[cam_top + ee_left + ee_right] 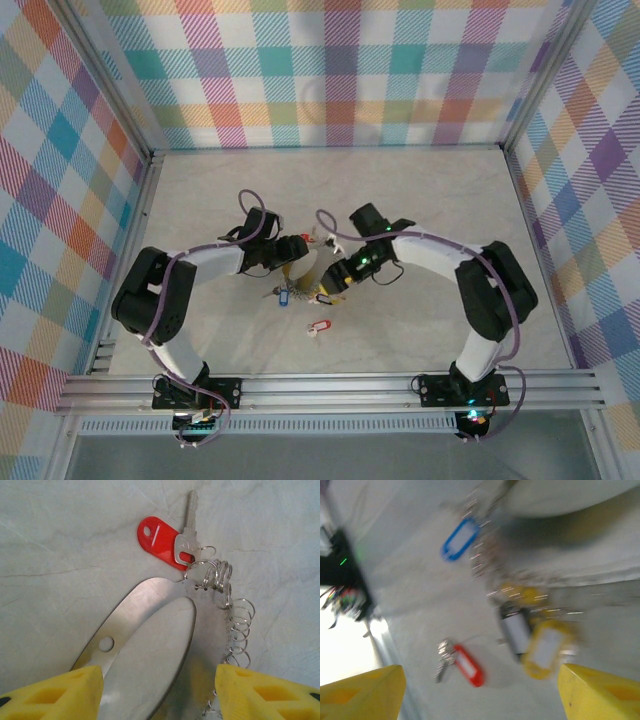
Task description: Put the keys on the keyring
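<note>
The keyring (131, 617), a wide flat grey metal hoop, runs up between my left gripper's (159, 695) yellow fingers (55, 692), which are part open on its two sides. Small wire rings (239, 620) hang along its right band. Beyond its tip a red-tagged key (161, 542) lies on the table. In the blurred right wrist view, my right gripper (480, 695) hangs open and empty over another red-tagged key (466, 665). Blue (460, 539), black (516, 630) and yellow (547, 647) tags hang by the keyring. From above, both grippers (295, 255) (335, 280) meet mid-table.
The pale marbled tabletop (420, 190) has free room all round the two arms. Checked cloth walls (330, 70) close off the back and both sides. A metal rail (330, 385) runs along the near edge.
</note>
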{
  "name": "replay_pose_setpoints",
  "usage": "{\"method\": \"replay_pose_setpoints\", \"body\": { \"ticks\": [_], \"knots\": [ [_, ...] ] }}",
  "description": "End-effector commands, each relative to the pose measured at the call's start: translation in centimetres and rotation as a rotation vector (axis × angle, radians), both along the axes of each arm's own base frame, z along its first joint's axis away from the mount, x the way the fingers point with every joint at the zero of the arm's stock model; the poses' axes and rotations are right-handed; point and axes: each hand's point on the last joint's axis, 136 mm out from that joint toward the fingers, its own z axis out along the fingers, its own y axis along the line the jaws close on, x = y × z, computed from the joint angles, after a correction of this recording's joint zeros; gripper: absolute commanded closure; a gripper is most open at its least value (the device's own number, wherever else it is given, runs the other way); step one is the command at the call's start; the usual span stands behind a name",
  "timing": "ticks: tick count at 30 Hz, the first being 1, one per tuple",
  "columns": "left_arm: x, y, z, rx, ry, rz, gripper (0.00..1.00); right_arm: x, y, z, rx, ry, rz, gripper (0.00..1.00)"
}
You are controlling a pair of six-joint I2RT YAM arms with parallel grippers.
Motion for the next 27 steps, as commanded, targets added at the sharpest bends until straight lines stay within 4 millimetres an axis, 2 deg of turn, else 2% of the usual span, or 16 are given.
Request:
{"method": "replay_pose_setpoints", "body": {
  "ticks": [1,3,6,10,14,16,19,22,24,27],
  "knots": [
    [0.7,1.2,3.0,0.021,-0.065,0.007,0.38,4.0,-2.7,-0.7,-0.173,-0.062,-0.221,0.31],
    [0.5,1.7,3.5,0.036,-0.076,0.007,0.38,4.0,-2.3,-0.8,-0.157,0.002,-0.260,0.41],
    [0.1,2.4,4.0,0.059,-0.082,0.006,0.38,3.2,-1.0,-0.6,-0.050,0.095,-0.316,0.47],
    [-0.6,3.2,4.3,0.090,-0.091,0.001,0.38,3.7,-1.2,-1.2,0.024,0.259,-0.480,0.49],
    [-0.9,3.5,4.3,0.108,-0.095,0.001,0.38,4.3,-0.7,-1.4,0.118,0.495,-0.630,0.55],
    [-1.0,3.7,4.3,0.116,-0.098,0.000,0.38,4.4,-1.0,-2.1,0.103,0.578,-0.704,0.56],
    [-1.0,3.9,4.5,0.125,-0.112,0.003,0.38,4.3,-1.6,-3.3,0.106,0.627,-0.806,0.64],
    [-1.1,4.3,4.4,0.140,-0.126,0.008,0.38,4.1,-1.7,-4.8,0.126,0.717,-0.908,0.66],
    [-1.1,4.5,4.4,0.151,-0.133,0.009,0.38,3.8,-1.4,-5.6,0.159,0.777,-0.969,0.74],
    [-1.1,4.7,4.6,0.164,-0.144,0.008,0.38,3.3,-1.9,-6.3,0.155,0.799,-1.056,0.77]
  ]
}}
